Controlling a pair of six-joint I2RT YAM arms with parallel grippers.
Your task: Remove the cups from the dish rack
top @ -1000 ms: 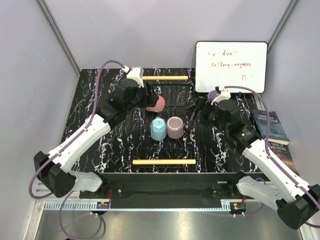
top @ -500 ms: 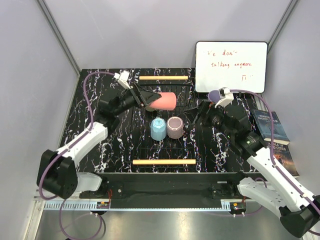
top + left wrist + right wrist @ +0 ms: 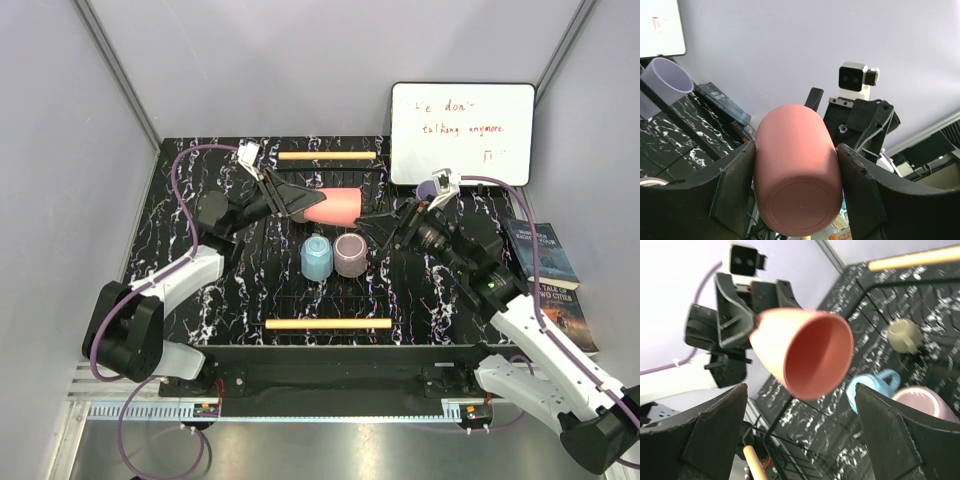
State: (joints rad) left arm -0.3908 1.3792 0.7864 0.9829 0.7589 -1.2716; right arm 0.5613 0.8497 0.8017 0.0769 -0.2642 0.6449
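Note:
My left gripper [image 3: 303,202] is shut on the coral pink cup [image 3: 338,206] and holds it on its side above the dish rack [image 3: 328,323], mouth toward the right arm. In the left wrist view the cup's base [image 3: 797,200] sits between both fingers. My right gripper [image 3: 385,226] is open and faces the cup's mouth [image 3: 812,352], with the cup just beyond its fingertips. The light blue cup [image 3: 317,257] and the mauve-pink cup [image 3: 350,254] stand on the rack. The olive-grey mug [image 3: 904,335] lies further back on it. The lavender cup [image 3: 428,188] stands behind the right arm.
A whiteboard [image 3: 462,132] leans at the back right. Two books [image 3: 540,252] lie at the table's right edge. Grey enclosure walls close in the table on three sides. The rack's wooden bars [image 3: 328,155] mark its far and near ends.
My left gripper lifted the coral cup off the rack and swung it right, tipping it on its side. My right gripper turned toward the cup and moved closer.

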